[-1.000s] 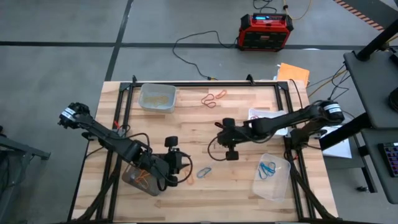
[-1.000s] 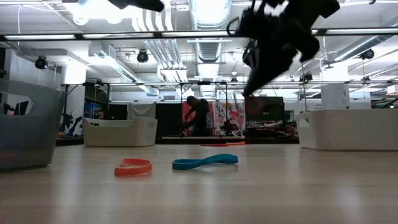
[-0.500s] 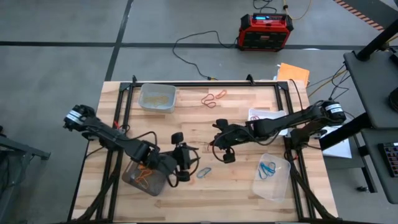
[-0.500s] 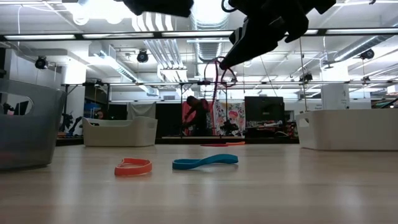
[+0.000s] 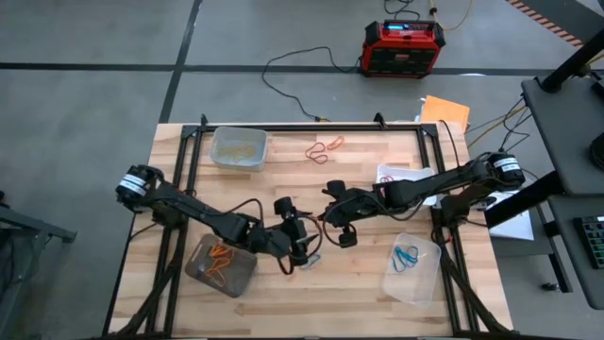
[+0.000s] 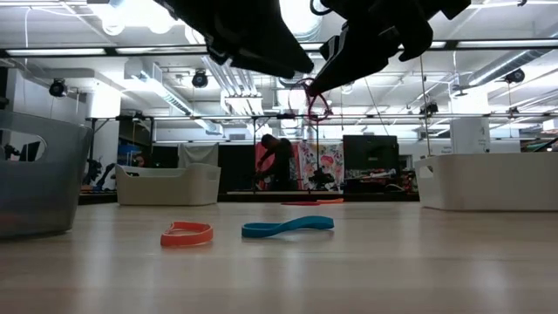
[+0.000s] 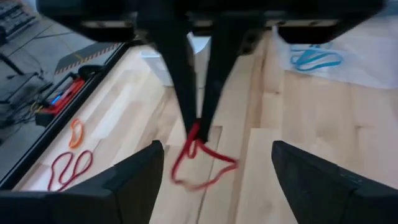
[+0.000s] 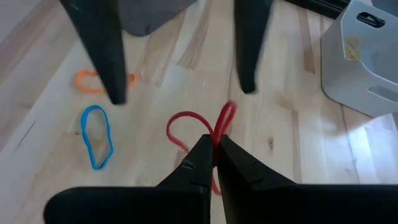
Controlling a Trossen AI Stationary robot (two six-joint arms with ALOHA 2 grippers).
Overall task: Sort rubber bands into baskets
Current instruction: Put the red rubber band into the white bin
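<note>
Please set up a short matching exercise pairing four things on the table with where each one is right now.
Things:
1. red rubber band
2. blue rubber bands
3. orange rubber bands
4. loose blue rubber band

Places:
A. in the clear basket
B. flat on the wood beside a loose orange band
C. pinched in the right hand
D. in the grey-brown basket

Pairs: 1-C, 2-A, 3-D, 4-B

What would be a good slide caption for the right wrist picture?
Right gripper shut on a red rubber band, held above the wooden table near blue and orange bands.
</note>
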